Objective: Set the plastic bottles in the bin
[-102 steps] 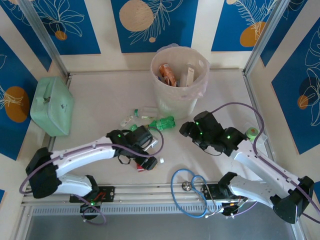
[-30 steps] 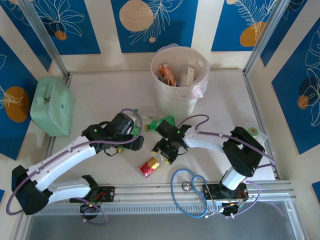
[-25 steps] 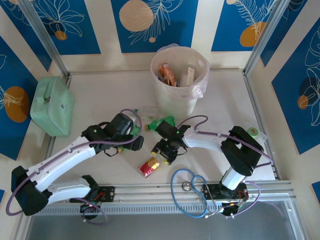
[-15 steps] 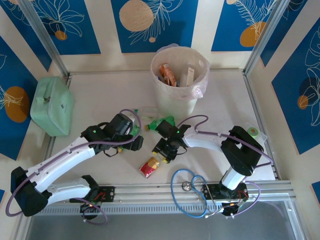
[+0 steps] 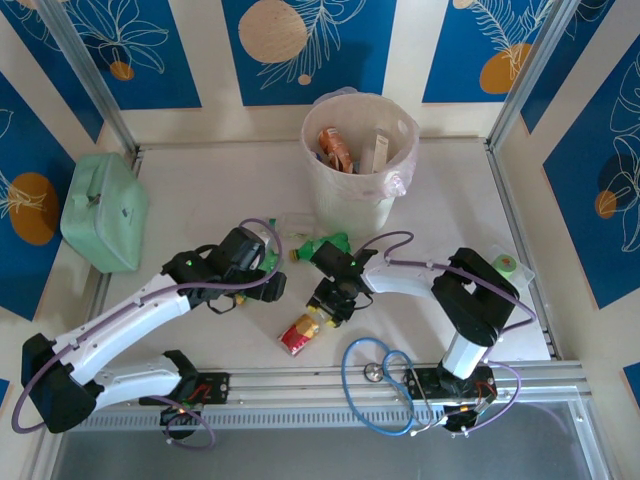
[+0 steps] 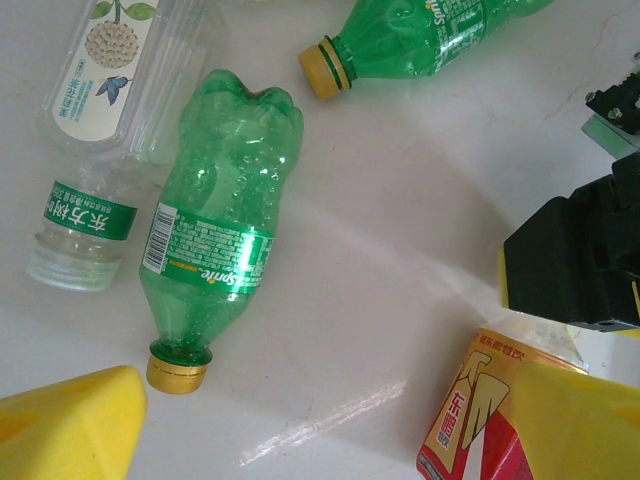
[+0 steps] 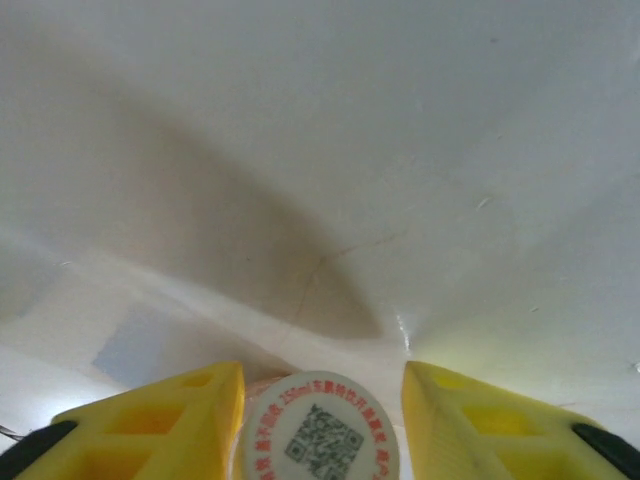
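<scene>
The cream bin [image 5: 356, 190], lined with a clear bag, holds several bottles at the back centre. A red and yellow bottle [image 5: 300, 333] lies in front of it. My right gripper [image 5: 322, 312] is closing on its neck, and its white cap [image 7: 320, 442] sits between my yellow fingers [image 7: 160, 430]. My left gripper [image 5: 272, 288] is open over the table. In the left wrist view, a green bottle with a yellow cap [image 6: 220, 230] lies ahead of the gripper [image 6: 330, 400]. Another green bottle [image 6: 420, 35] and a clear bottle [image 6: 85, 215] lie beyond it.
A mint-green case [image 5: 103, 210] rests at the left wall. A blue cable loop [image 5: 385, 375] lies by the near rail. A green tape roll [image 5: 505, 263] sits at the right edge. My right gripper's black body [image 6: 580, 250] is close to my left fingers.
My right gripper has closed in on the red and yellow bottle's neck, and the bottle has turned slightly toward it. The left arm has risen and shifted.
</scene>
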### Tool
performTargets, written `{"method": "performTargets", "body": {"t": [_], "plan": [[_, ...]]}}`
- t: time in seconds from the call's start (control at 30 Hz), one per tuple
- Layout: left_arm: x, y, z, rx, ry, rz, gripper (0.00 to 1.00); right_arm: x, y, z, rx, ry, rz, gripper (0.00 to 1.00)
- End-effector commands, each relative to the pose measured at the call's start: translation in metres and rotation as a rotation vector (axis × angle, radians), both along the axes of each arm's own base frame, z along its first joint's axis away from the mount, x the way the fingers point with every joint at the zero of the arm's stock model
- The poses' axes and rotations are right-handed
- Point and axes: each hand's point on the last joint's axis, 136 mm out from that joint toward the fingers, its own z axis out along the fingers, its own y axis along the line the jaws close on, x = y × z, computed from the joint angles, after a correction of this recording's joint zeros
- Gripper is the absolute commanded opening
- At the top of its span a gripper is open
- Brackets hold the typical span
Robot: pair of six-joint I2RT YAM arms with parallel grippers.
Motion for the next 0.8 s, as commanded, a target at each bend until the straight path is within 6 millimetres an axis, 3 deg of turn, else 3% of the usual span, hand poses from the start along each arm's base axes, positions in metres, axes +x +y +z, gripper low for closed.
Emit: {"method": "performTargets", "body": {"t": [0.0, 0.23, 0.43, 0.57, 0.77], "plan": [[-0.001, 0.002, -0.004, -0.016, 0.013, 0.017, 0.93, 0.001, 0.001, 0.005, -0.002, -0.006, 0.011, 0.42], [0.000, 0.002, -0.007, -0.017, 0.021, 0.025, 0.92, 0.006, 0.003, 0.019, 0.008, -0.062, 0.028, 0.30], [0.002, 0.009, -0.009, 0.003, 0.019, 0.047, 0.93, 0.018, 0.012, 0.056, 0.070, -0.196, 0.079, 0.22], [0.005, 0.015, -0.012, -0.010, 0.036, 0.090, 0.93, 0.028, 0.011, 0.096, 0.082, -0.312, 0.120, 0.19], [0.011, 0.023, -0.011, -0.021, 0.035, 0.131, 0.94, 0.062, -0.009, 0.185, 0.125, -0.520, 0.135, 0.18]]}}
